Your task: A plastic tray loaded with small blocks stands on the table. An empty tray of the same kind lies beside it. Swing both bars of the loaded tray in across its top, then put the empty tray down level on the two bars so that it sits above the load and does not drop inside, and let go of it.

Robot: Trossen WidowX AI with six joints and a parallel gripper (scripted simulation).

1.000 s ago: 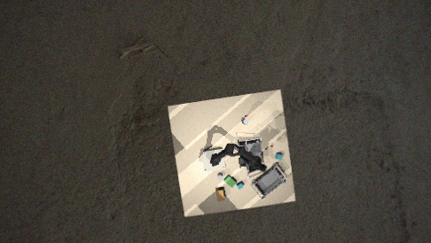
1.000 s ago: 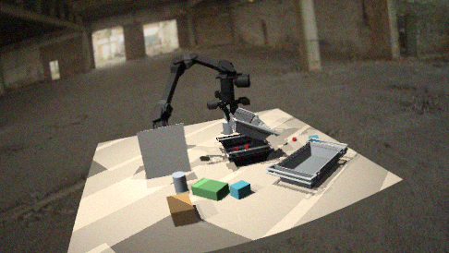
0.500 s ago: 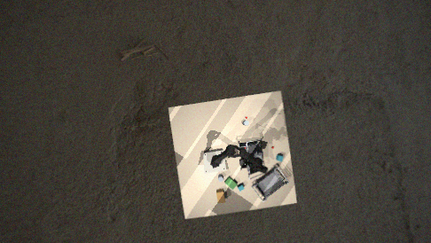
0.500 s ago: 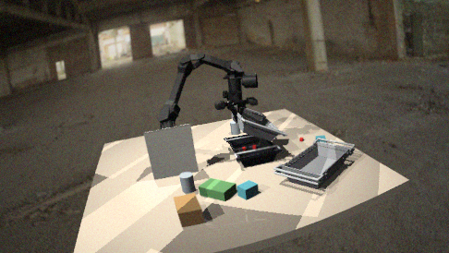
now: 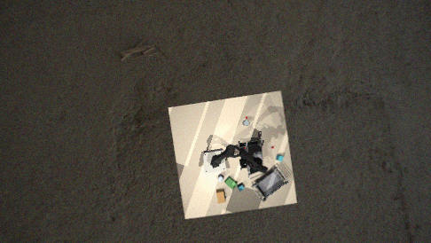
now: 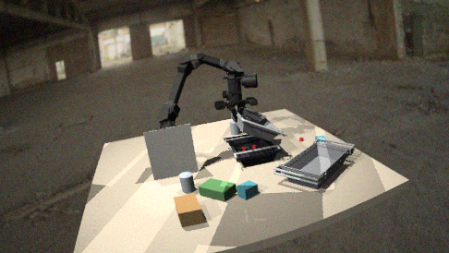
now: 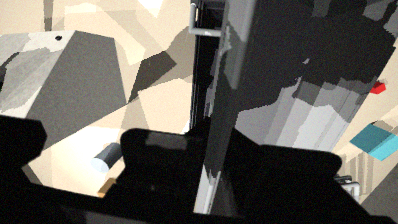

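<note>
A loaded dark tray [image 6: 259,159] stands on the table near the arm, with small red blocks [image 6: 244,149] inside. A pale wire bar [image 6: 259,148] runs over its near part; how the other bar lies is mostly hidden. My gripper [image 6: 237,113] [image 7: 213,122] is shut on the side wall of the empty grey tray [image 6: 268,131] [image 7: 295,120] and holds it over the loaded tray. The held tray is tilted, its right part lower in the exterior view. Whether it touches the loaded tray cannot be told. A wire bar [image 7: 206,32] shows beside the held wall in the wrist view.
Another grey tray [image 5: 271,181] [image 6: 300,178] stands at the right. A grey panel [image 6: 171,150] [image 7: 80,85] stands left. Nearer are a grey cylinder [image 6: 187,183], green block [image 6: 217,189], teal block [image 6: 247,190] and orange block [image 6: 189,212]. Another teal block [image 5: 279,157] [image 7: 371,140] lies beyond the right tray.
</note>
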